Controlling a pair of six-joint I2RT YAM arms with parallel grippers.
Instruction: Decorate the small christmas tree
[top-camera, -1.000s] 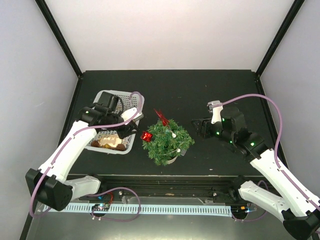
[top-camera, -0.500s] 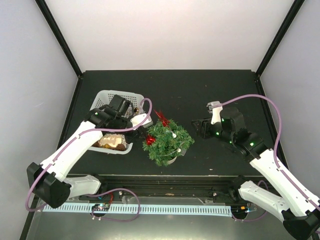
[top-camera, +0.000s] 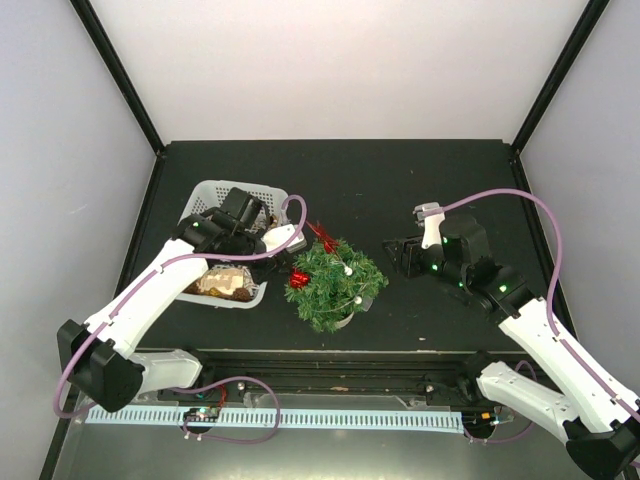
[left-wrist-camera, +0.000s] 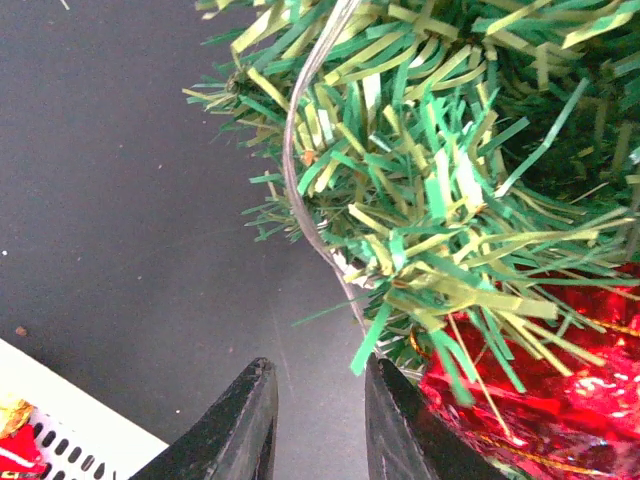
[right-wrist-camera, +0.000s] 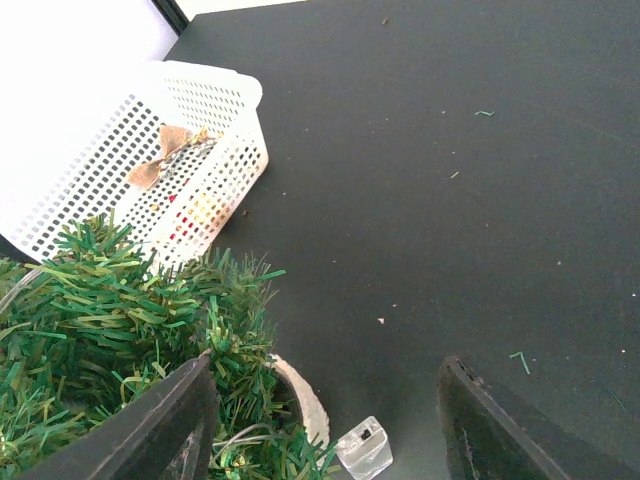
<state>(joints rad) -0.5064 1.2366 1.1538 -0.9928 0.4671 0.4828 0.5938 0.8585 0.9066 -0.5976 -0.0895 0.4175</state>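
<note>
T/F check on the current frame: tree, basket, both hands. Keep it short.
1. In the top view, the small christmas tree stands right of the white basket. True.
2. The right hand is shut on an ornament. False: its jaws stand wide apart, empty.
3. A red ornament sits on the tree's basket side. True.
4. The basket is empty. False: decorations lie in it.
5. The left hand is at the tree's right side. False: it is at the left edge, beside the red ornament.

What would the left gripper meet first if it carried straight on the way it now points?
Most likely the lower needles of the small christmas tree and the silver wire on it; depth is unclear.
</note>
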